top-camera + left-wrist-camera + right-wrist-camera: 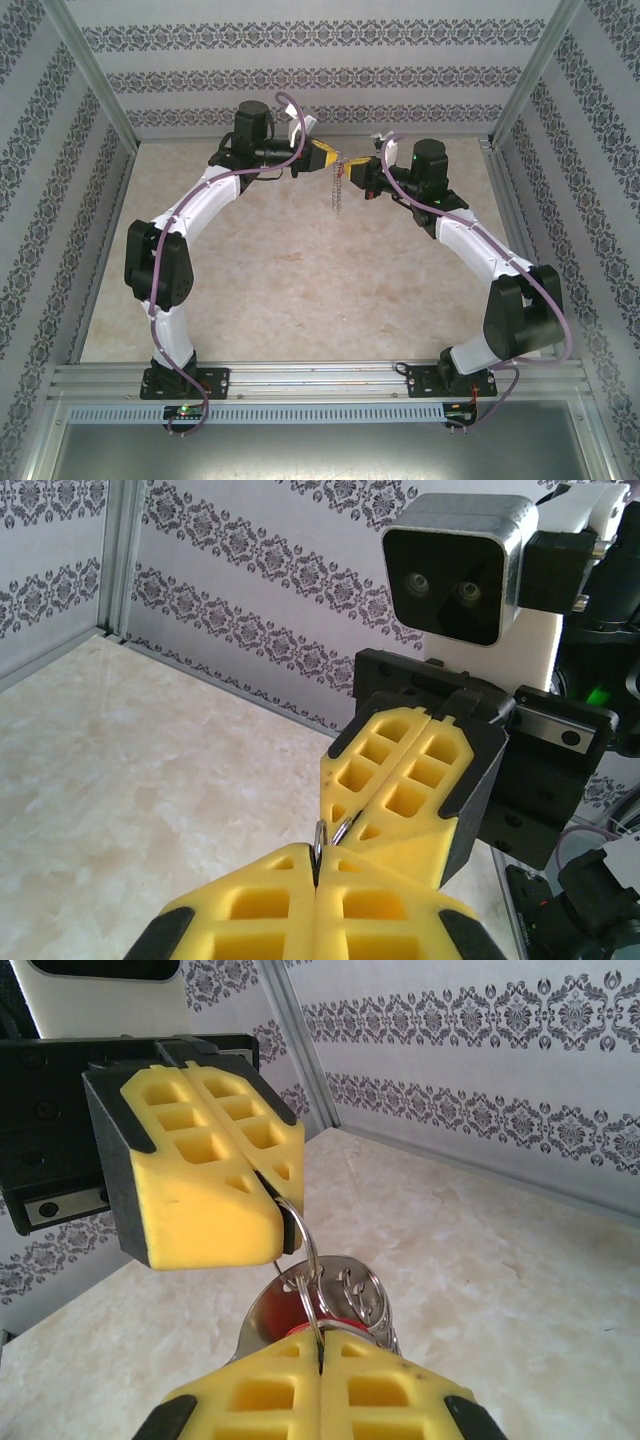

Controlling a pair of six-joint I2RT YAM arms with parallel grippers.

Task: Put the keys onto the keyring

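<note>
Keyring (pixel 312 1260) gripped by left fingers (pixel 200 1200) and right fingers (pixel 260 1400), both closed on it, keys (pixel 285 1322) beside the right pair.

yellow fingers (pixel 200 1190), silver keyring (pixel 308 1250), red-headed key (pixel 283 1320), cream marbled table (pixel 500 1260), grey damask-banded walls (pixel 480 1010).

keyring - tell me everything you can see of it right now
The keyring is a thin, shiny silver metal loop, held in the air between both tools. The left tool is shut on one end, the right tool on the other. Some smaller silvery rings and a red key head crowd it beside the right tool. From above, a strand of small pieces hangs beneath it.
</note>
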